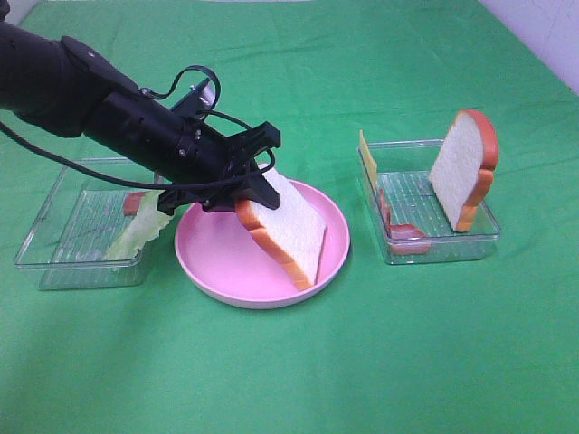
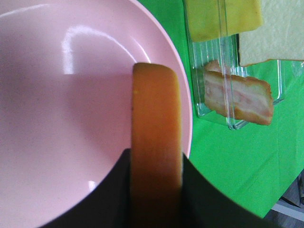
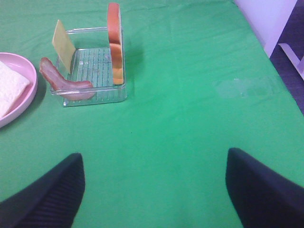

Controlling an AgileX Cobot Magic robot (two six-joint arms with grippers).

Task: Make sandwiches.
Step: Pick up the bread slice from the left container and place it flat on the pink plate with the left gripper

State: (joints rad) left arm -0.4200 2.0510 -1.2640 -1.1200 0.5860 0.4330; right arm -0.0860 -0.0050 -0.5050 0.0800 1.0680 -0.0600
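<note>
Pale green lettuce leaf (image 1: 140, 231) is noted in left clear plastic rectangular tray (image 1: 54, 226), upright white bread slice (image 1: 461, 167), thin yellow cheese slice (image 1: 366, 155) and pink-red bacon strip (image 1: 407, 237) in right clear plastic tray (image 1: 434, 251), while orange-crusted bread slice (image 1: 294, 231), tilted over round pink plate (image 1: 217, 267), is clamped crust-first between left gripper (image 1: 258, 185) fingers (image 2: 209, 199), and right gripper (image 3: 154, 159) fingers (image 3: 47, 199) are spread wide.

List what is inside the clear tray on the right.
The right tray holds a bread slice standing on edge, a yellow cheese slice upright at its left wall, and bacon along the front-left corner. The tray floor behind the bread is hidden.
</note>
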